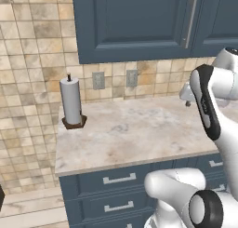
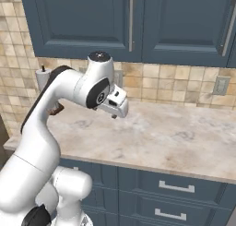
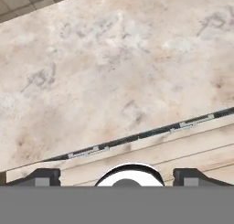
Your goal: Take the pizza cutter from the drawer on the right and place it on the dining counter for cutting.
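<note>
Two end effector fingertips [image 3: 45,176] spread, empty, above worktop [image 3: 114,72] front edge

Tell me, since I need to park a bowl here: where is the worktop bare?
The beige marbled worktop is bare from the white paper towel roll at its left end rightward along the tan tiled wall. Only that left corner is taken. The end effector hangs above the middle.

open worktop [image 1: 139,129], paper-towel roll [image 1: 72,101] at left
</note>
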Robot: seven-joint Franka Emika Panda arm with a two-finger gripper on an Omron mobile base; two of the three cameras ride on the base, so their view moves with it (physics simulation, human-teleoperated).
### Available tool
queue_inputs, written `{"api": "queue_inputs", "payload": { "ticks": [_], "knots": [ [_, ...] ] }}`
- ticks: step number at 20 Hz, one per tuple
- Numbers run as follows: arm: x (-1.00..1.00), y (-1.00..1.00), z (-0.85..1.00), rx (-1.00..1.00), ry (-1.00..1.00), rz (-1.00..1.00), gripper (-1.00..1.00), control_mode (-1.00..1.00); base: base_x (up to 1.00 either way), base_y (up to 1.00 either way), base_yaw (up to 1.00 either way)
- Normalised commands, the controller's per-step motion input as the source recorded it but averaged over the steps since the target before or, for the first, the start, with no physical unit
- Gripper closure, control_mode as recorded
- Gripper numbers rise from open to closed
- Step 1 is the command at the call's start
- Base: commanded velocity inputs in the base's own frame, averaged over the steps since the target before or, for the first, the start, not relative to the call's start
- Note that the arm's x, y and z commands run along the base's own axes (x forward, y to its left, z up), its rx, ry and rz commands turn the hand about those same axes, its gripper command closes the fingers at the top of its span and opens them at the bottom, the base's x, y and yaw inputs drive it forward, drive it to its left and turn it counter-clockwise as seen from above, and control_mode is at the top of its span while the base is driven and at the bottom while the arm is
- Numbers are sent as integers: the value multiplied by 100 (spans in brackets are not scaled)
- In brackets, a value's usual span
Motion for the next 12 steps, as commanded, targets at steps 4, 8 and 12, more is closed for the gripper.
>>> {"api": "queue_inputs", "payload": {
  "ticks": [4,8,12],
  "knots": [
    [-20,-74,-30,17,-4,-41,-100,-100,0,0,0],
    [0,-77,-37,22,-8,-32,-100,-100,0,0,0],
    [0,-78,-46,26,-12,-28,-100,-100,0,0,0]
  ]
}}
